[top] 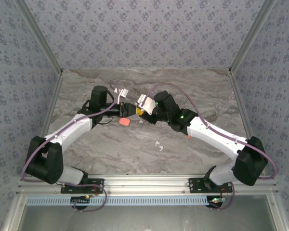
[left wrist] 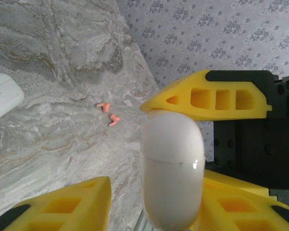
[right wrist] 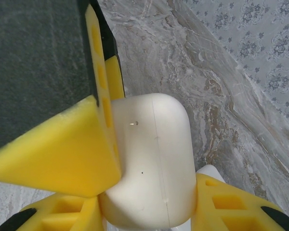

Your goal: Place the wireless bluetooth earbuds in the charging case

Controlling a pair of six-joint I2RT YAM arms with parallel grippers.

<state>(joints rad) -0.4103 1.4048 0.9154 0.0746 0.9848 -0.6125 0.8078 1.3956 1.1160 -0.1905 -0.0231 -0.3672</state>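
White charging case (right wrist: 149,159) clamped in right gripper (right wrist: 147,204), left gripper (left wrist: 156,192) straddling it, grip unclear, probably bracing it for opening.

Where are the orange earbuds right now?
Left wrist view: orange earbuds lie on the table, between the white case at left and the gripped case.

We see a robotics lab test cell, not a lived-in room: an aluminium frame (top: 149,180) of bolted extrusion boxes in a marble-patterned tabletop (top: 135,154). Walls (top: 144,29) covered in one small floral print close it on three sides. A left arm (top: 72,127) and a right arm (top: 216,134), both white and black, are fixed to the front rail, with purple cables (top: 28,159) looped along them and green lights (top: 182,116) glowing.
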